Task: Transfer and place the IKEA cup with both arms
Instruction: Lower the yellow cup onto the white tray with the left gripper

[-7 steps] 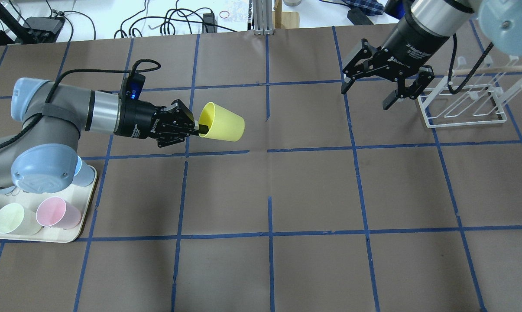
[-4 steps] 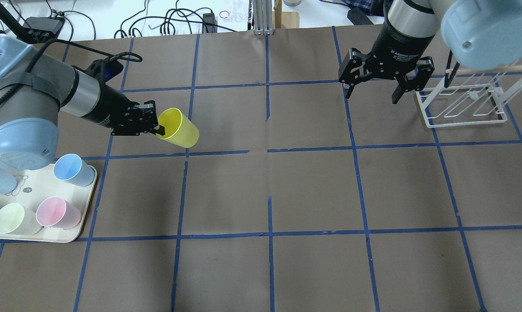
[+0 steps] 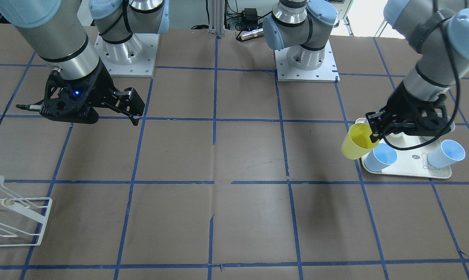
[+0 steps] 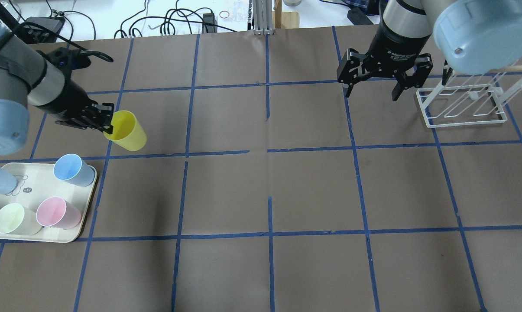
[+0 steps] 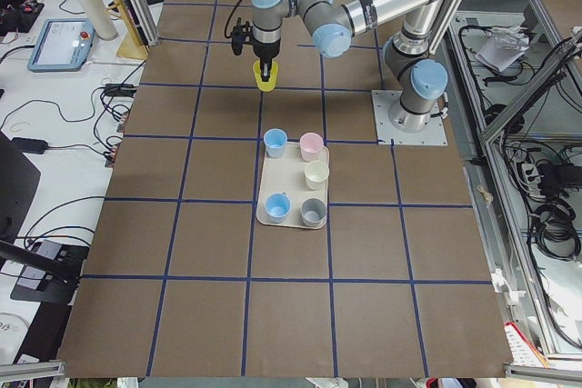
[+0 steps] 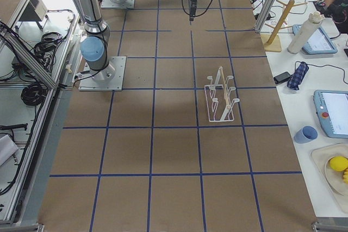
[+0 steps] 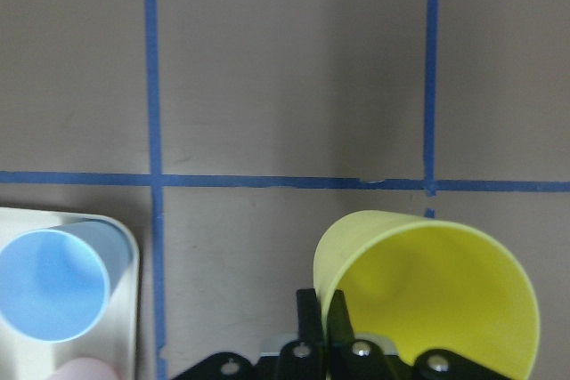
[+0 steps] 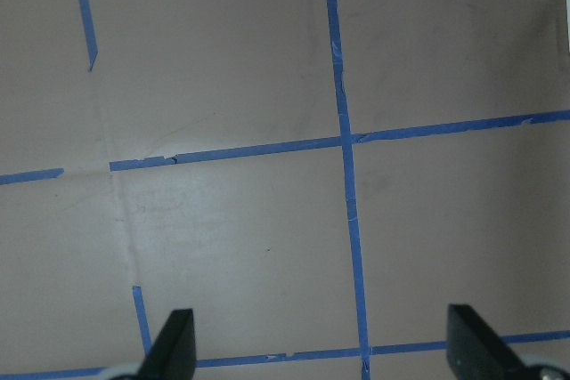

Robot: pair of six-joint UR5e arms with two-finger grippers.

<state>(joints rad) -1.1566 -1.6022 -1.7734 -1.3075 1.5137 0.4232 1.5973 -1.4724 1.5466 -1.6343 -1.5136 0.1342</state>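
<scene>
The bright yellow IKEA cup (image 4: pixel 127 131) hangs in the air, mouth up and tilted, just beyond the tray's far corner. It also shows in the front view (image 3: pixel 355 143) and the left wrist view (image 7: pixel 432 287). My left gripper (image 4: pixel 109 124) is shut on the cup's rim, one finger inside and one outside (image 7: pixel 308 322). My right gripper (image 4: pixel 371 93) is open and empty, pointing down over the table beside the white rack (image 4: pixel 464 106). The right wrist view shows its fingertips (image 8: pixel 175 344) spread wide over bare paper.
A cream tray (image 4: pixel 33 175) at the near left holds two light-blue cups (image 4: pixel 72 170), a pink cup (image 4: pixel 56 212) and a pale cream-yellow cup (image 4: pixel 10 219). Brown paper with blue tape lines covers the table. Cables and boxes lie beyond its far edge.
My left arm has swung the yellow cup leftward, from near the table's middle toward the tray, turning it from sideways to mouth up. My right gripper has turned and drawn back slightly, still open.
</scene>
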